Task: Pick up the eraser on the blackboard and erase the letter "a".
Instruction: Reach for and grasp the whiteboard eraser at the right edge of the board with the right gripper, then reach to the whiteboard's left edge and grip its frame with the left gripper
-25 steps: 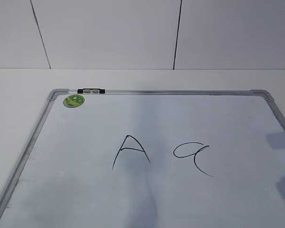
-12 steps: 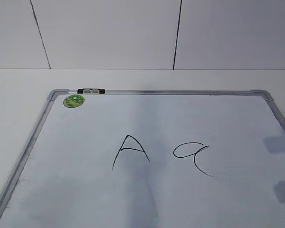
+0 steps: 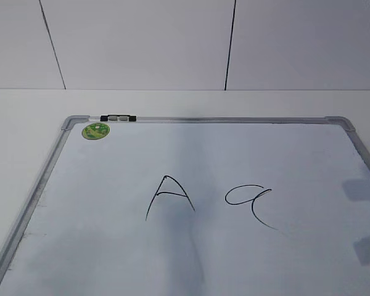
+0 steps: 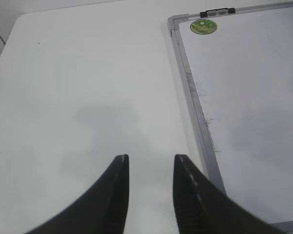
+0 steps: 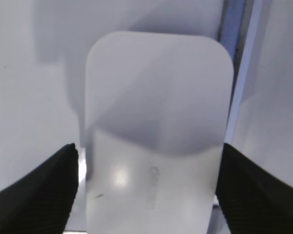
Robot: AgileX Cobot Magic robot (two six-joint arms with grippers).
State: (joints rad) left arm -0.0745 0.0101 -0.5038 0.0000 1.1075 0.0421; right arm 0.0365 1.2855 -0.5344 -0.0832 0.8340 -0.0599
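The eraser [image 5: 156, 97], a flat white rounded block, fills the right wrist view and lies on the blackboard [image 5: 29, 97] beside its frame. My right gripper [image 5: 149, 146] is open, with one black finger on each side of the eraser. A thin gap shows at the left finger. The letter "a" [image 3: 253, 200] is on the blackboard [image 3: 111, 246] right of centre. My left gripper [image 4: 151, 158] is open and empty over the table, left of the board's frame [image 4: 195, 107]. Neither gripper nor the eraser shows in the exterior view.
A capital "A" [image 3: 169, 196] is written left of the "a". A green sticker [image 3: 95, 131] and a black-and-white clip [image 3: 118, 117] sit at the board's far left corner. Arm shadows [image 3: 364, 191] fall on the board's right edge. White table surrounds the board.
The arm shadows at the board's right edge have shifted slightly. The letters and the board have not changed.
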